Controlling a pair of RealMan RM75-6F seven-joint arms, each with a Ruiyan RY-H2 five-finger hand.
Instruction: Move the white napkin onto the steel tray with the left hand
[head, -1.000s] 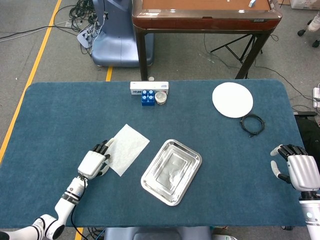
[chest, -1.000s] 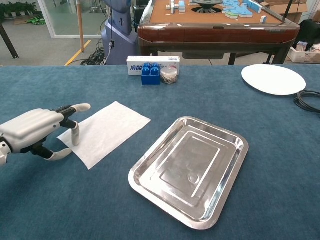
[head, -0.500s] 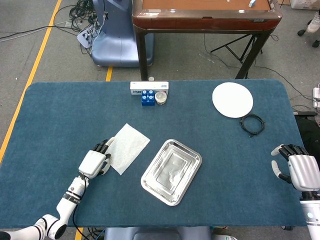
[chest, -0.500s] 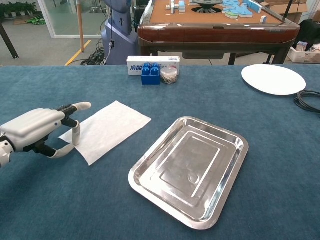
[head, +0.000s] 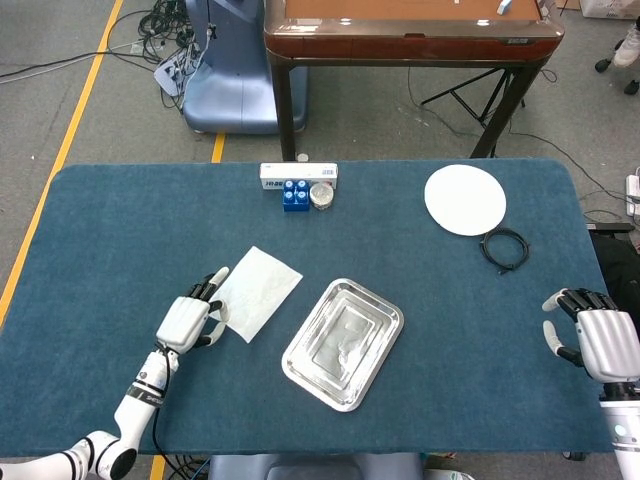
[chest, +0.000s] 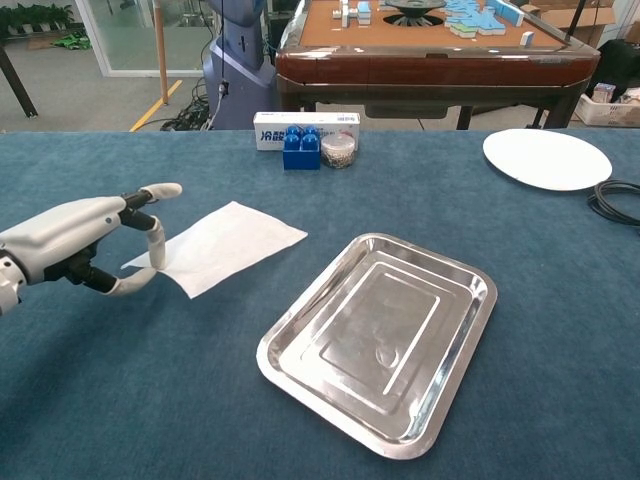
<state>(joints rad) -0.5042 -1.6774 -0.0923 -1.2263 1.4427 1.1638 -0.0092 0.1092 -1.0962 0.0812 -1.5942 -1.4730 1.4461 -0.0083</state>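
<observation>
The table (head: 120, 220) is covered in dark blue, felt-like cloth with a short nap. On it, near centre, lies the steel tray (head: 300, 360) (chest: 470, 330): rectangular, rounded corners, a raised rim and a stepped, mirror-bright floor, set at an angle to the table edge. At the far right sits a flat round white plate (head: 465, 199) (chest: 546, 158), with a coil of black cable (head: 504, 248) just beside it.

The white napkin (head: 255, 290) (chest: 225, 245) is a thin, matte, oblong sheet, lying just left of the tray and apart from it. Its near-left edge is raised off the cloth at my left hand (head: 185, 322) (chest: 65, 240); the rest lies flat. A finger and the thumb meet at that edge, and I judge the napkin pinched between them, though the chest view is too oblique to confirm full contact. My other fingers point outward, straight.

Against the frame one second earlier, the napkin's visible outline is shorter and its held edge has lifted; it has slid slightly toward the tray, and my left hand has risen.

My right hand (head: 595, 340) hovers at the right table edge, holding nothing, fingers loosely apart.

At the far edge stand a white box (head: 298, 172) (chest: 305, 125), a blue block (head: 294, 194) (chest: 301, 147) and a small round jar (head: 322, 195) (chest: 339, 150).
</observation>
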